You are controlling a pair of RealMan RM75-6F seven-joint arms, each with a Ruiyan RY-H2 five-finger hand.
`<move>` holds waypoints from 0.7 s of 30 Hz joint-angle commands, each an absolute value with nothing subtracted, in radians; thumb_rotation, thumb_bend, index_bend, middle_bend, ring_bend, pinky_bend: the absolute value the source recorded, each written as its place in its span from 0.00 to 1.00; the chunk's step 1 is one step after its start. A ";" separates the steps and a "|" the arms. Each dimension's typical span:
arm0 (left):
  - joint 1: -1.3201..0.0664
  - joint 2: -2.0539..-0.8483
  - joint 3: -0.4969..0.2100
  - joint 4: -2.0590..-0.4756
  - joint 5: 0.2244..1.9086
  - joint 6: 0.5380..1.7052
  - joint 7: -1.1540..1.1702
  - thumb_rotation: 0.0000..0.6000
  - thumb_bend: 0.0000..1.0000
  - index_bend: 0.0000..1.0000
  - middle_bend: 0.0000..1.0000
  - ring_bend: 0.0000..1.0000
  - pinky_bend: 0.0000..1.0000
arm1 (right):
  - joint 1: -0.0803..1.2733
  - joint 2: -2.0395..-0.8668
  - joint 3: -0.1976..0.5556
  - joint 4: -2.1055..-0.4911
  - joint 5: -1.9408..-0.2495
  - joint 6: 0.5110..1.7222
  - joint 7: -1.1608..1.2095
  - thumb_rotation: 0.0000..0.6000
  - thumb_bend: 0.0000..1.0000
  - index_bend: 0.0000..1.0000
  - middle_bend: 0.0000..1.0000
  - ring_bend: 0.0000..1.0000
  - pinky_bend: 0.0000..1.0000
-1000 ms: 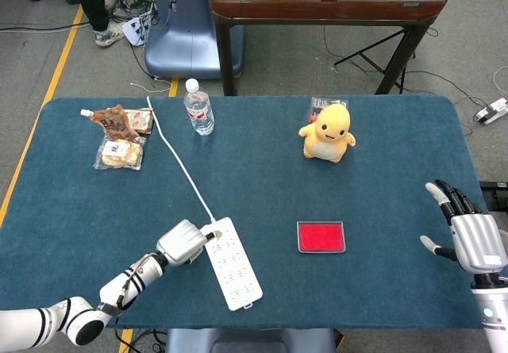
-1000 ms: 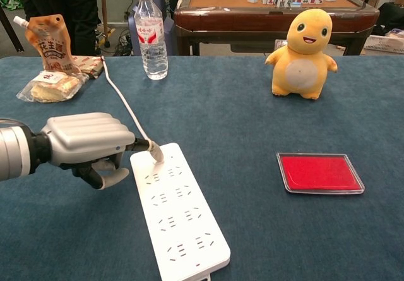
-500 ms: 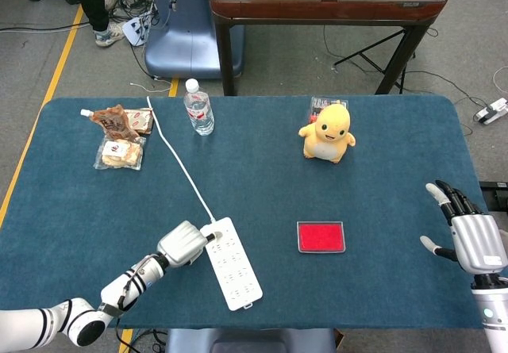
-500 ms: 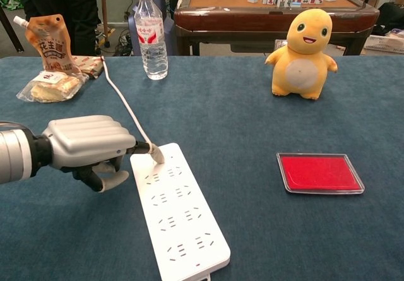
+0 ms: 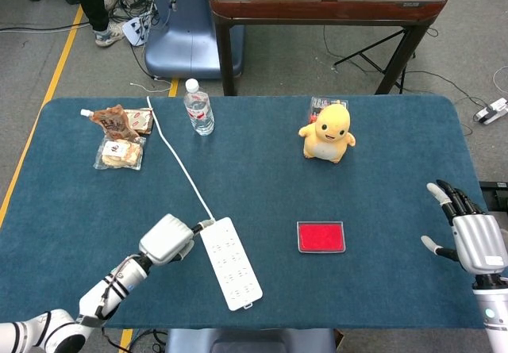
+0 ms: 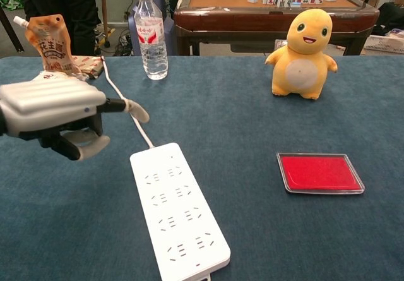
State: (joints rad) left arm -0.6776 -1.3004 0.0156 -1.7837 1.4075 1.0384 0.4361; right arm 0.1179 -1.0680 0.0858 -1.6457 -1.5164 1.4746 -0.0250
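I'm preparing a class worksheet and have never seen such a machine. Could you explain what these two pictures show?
It is a robot with two arms ending in metal hands. One camera looks down from its head, the other forward from its chest. On the blue table lie a power strip, a bottle, snack packs, a yellow plush toy and a red tray. The left hand hovers beside the strip, fingers curled, holding nothing. The right hand waits open at the table's edge.
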 commanded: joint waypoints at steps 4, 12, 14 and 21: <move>-0.532 -1.190 0.035 -1.907 1.375 1.209 0.362 1.00 0.58 0.19 0.69 0.69 0.96 | 0.122 -1.069 0.085 -1.637 -1.523 1.473 -0.015 1.00 0.01 0.13 0.12 0.14 0.36; -0.389 -1.114 0.051 -1.952 1.324 1.379 0.387 1.00 0.58 0.22 0.46 0.39 0.69 | 0.125 -1.070 0.083 -1.634 -1.537 1.476 -0.010 1.00 0.01 0.13 0.12 0.14 0.36; -0.356 -1.095 0.054 -1.967 1.299 1.411 0.401 1.00 0.58 0.25 0.42 0.31 0.60 | 0.126 -1.072 0.082 -1.631 -1.536 1.473 -0.008 1.00 0.01 0.13 0.12 0.14 0.36; -0.259 -1.067 0.062 -1.995 1.248 1.521 0.484 1.00 0.58 0.31 0.40 0.28 0.51 | 0.121 -1.076 0.078 -1.627 -1.536 1.479 -0.005 1.00 0.02 0.14 0.12 0.14 0.36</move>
